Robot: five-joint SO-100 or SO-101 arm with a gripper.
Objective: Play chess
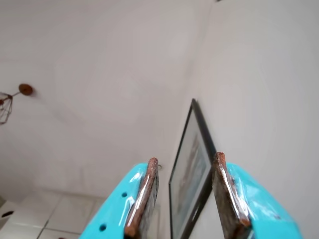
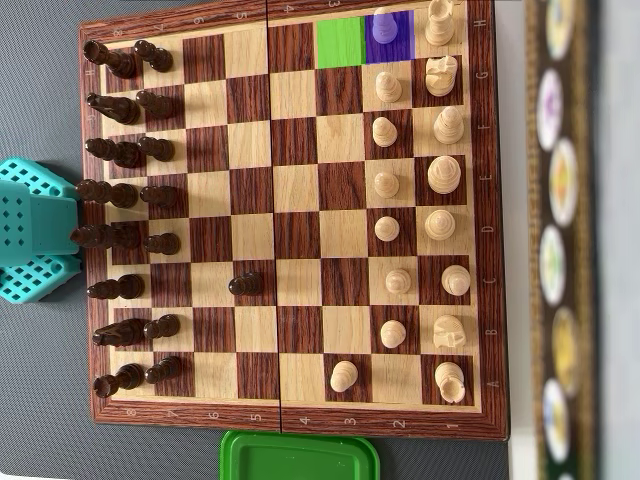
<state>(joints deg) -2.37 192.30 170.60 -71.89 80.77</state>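
A wooden chessboard point(image 2: 290, 420) fills the overhead view. Dark pieces point(image 2: 125, 195) line its left two columns and light pieces point(image 2: 440, 175) its right two. One dark pawn point(image 2: 245, 284) stands forward on the lower left, and one light pawn point(image 2: 343, 376) stands forward near the bottom. At the top, one square is tinted green point(image 2: 340, 42), and the square to its right is tinted purple, with a pawn point(image 2: 383, 27) on it. My teal arm point(image 2: 35, 230) sits off the board's left edge. In the wrist view my gripper point(image 1: 186, 158) points up at a wall, open and empty.
A green plastic lid or box point(image 2: 300, 457) lies below the board's bottom edge. A patterned strip with round designs point(image 2: 560, 240) runs along the right. In the wrist view a dark-framed picture point(image 1: 192, 174) hangs on the white wall between my fingers.
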